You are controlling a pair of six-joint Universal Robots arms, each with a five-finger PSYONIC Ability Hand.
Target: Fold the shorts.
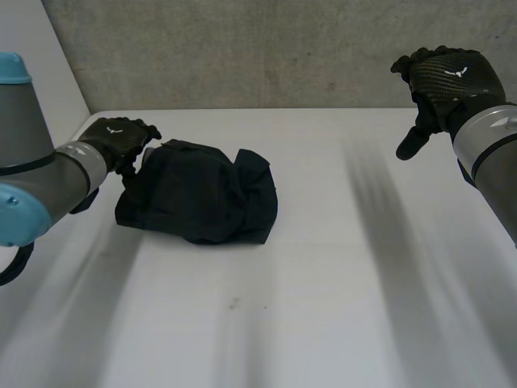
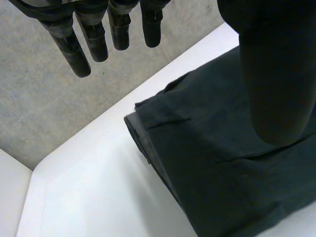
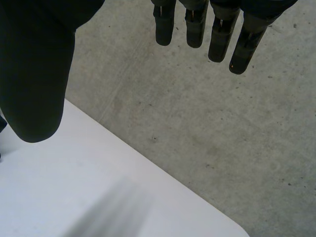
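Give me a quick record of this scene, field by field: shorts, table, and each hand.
shorts: dark shorts, bunched in a rough fold on the table's left half
table: white table
left hand: left hand open, at the shorts' left edge, gripping nothing
right hand: right hand open, at the far right, well apart from the shorts

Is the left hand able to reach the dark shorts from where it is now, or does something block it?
Probably yes. The left hand hangs open just beside the shorts, at their edge, and nothing on the white table lies between them.
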